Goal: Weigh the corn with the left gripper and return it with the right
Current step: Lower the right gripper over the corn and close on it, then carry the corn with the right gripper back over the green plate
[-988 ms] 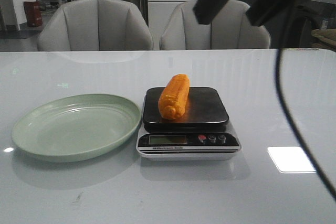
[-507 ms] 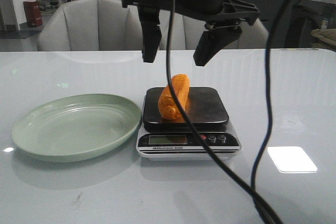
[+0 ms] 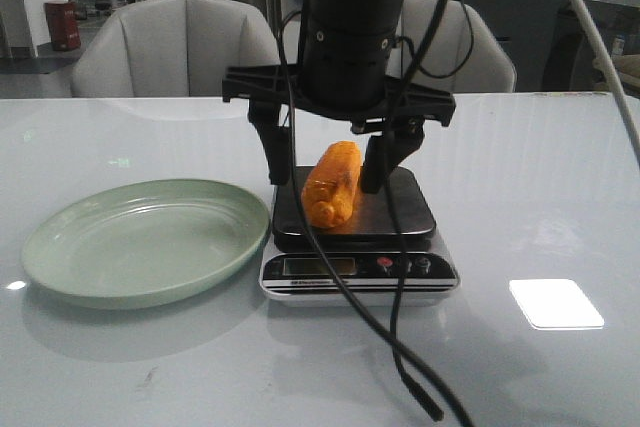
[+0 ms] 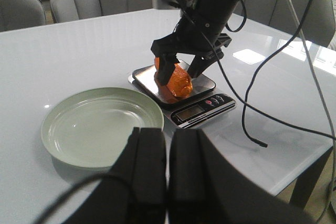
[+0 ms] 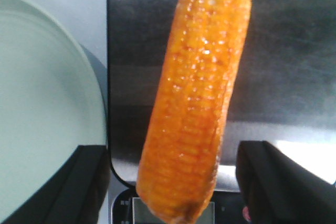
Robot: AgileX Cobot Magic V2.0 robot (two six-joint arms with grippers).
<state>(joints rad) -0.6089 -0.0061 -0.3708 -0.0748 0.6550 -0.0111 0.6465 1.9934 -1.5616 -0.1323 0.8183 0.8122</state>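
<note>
The orange-yellow corn [image 3: 332,184] lies on the black platform of the scale [image 3: 400,209], one end toward the display. My right gripper [image 3: 325,169] hangs over it, open, one finger on each side of the cob with gaps showing. The right wrist view has the corn [image 5: 197,98] running between the two black fingertips [image 5: 275,177], the right gripper [image 5: 173,182] not touching it. My left gripper [image 4: 167,153] is shut and empty, held back near the table's front, seen only in the left wrist view. From there the corn [image 4: 174,77] shows between the right arm's fingers.
A pale green plate [image 3: 60,247] sits empty left of the scale, also seen as the plate [image 4: 58,127] in the left wrist view. A black cable [image 3: 400,347] hangs from the right arm in front of the scale. Grey chairs [image 3: 180,47] stand behind the table.
The right arm has come down from above the scale, and its open fingers now straddle the corn. The corn and the scale have not moved.
</note>
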